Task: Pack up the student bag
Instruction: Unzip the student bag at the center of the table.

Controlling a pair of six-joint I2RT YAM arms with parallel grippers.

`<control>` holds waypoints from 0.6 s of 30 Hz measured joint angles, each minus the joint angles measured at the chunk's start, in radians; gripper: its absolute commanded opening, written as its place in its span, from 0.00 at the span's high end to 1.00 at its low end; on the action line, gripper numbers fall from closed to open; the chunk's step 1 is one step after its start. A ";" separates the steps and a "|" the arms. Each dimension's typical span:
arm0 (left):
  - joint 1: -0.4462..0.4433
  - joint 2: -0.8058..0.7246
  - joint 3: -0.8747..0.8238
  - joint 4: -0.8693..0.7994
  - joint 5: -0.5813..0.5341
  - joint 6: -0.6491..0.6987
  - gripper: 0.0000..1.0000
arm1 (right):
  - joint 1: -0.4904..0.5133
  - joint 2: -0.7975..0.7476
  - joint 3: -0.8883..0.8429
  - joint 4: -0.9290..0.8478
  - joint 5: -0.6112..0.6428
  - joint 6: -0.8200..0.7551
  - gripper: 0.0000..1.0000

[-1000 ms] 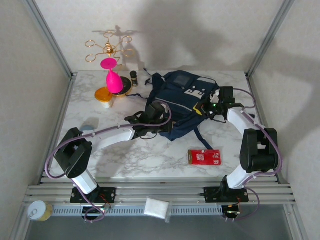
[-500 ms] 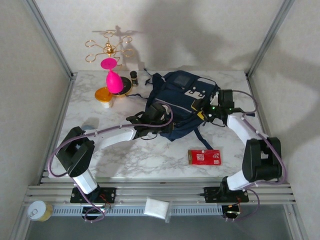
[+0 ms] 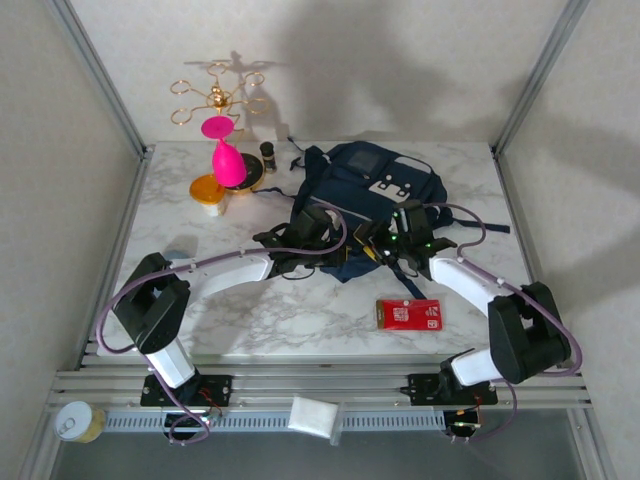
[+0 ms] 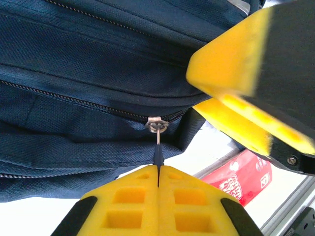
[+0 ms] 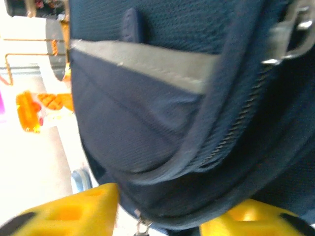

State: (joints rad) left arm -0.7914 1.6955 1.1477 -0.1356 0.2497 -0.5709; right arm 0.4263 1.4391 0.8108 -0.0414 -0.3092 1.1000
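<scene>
**Two end effectors now meet at the bag's near edge**

Both arms are working the same seam. A second ago the right end effector [image 5: 174, 206] sat closed at the bag's right flank. Since then it has let go, swung round to the near edge of the bag [image 3: 360, 190] and pulled up just beside the left one. From where I stand that looks like a change of grip: the right arm is coming in to brace the fabric so the zip can be run. The bag looks zipped along that edge, so I'd say the packing proper has not started.

The bag lies flat in the middle of the bench [image 3: 250, 310], straps trailing toward the arms. A red packet [image 3: 409, 314] waits on the near side of the bag, apart from it.

The left end effector [image 4: 158, 169] is pressed tight together and pinches the zip pull [image 4: 157, 147], whose slider sits on the bag's lower seam. The right one stands spread, its yellow fingers [image 5: 74, 211] either side of a fold of the bag's edge. The fabric hangs between them, but I cannot tell whether the pads bear on it yet.
</scene>
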 measured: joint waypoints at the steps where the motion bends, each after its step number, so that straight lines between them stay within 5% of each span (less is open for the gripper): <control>1: 0.000 0.002 0.002 -0.003 -0.004 0.003 1.00 | 0.000 0.014 0.004 -0.002 0.006 0.000 0.74; 6: 0.000 0.002 0.002 -0.015 -0.044 0.023 1.00 | 0.001 0.047 0.027 -0.008 0.020 -0.012 0.99; 12: -0.011 -0.003 0.002 -0.023 -0.087 0.050 1.00 | -0.039 0.006 0.034 -0.051 -0.011 -0.095 1.00; 18: -0.013 -0.069 -0.035 -0.055 -0.093 0.074 1.00 | -0.251 -0.063 0.036 -0.129 -0.140 -0.267 1.00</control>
State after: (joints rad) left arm -0.8040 1.6264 1.1126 -0.1909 0.1566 -0.4965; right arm 0.1749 1.3762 0.8467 -0.1703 -0.4492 0.8333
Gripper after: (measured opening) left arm 0.051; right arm 0.054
